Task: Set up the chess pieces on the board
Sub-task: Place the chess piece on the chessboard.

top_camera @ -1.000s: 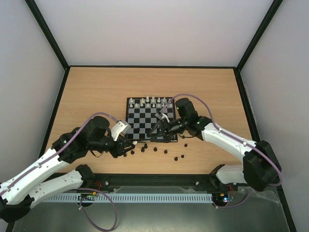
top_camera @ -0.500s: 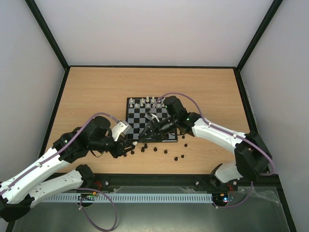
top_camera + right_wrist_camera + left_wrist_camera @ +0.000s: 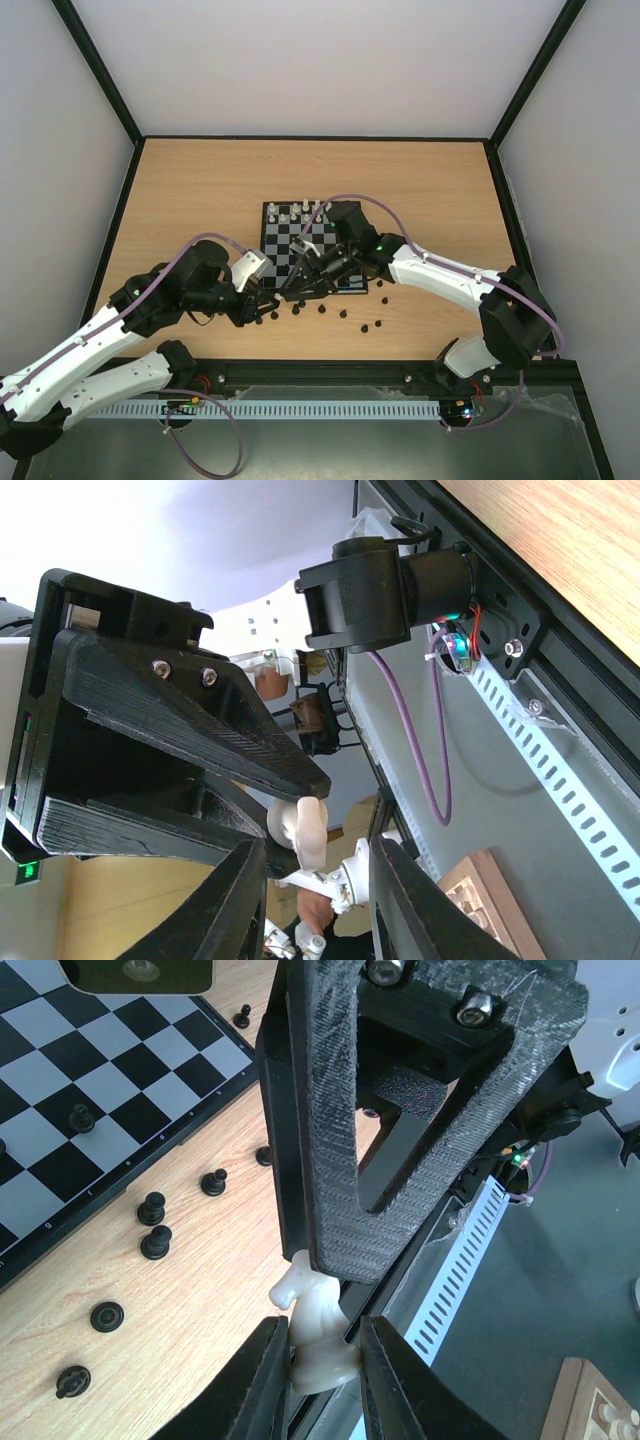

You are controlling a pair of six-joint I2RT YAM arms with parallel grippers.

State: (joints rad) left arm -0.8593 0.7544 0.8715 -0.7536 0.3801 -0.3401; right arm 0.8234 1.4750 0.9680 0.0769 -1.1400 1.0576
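Clamping a white knight (image 3: pixel 315 1332) by its base, the left gripper (image 3: pixel 322 1372) holds it tipped on its side, off the board (image 3: pixel 60 1052) and beside the table's edge. Right gripper (image 3: pixel 315 900): we log its fingers apart, with the knight just beyond the gap. Board: one. Black pieces (image 3: pixel 155 1242): we count about ten loose on the wooden table (image 3: pixel 200 1290) beside the board. One more stands on a board square.
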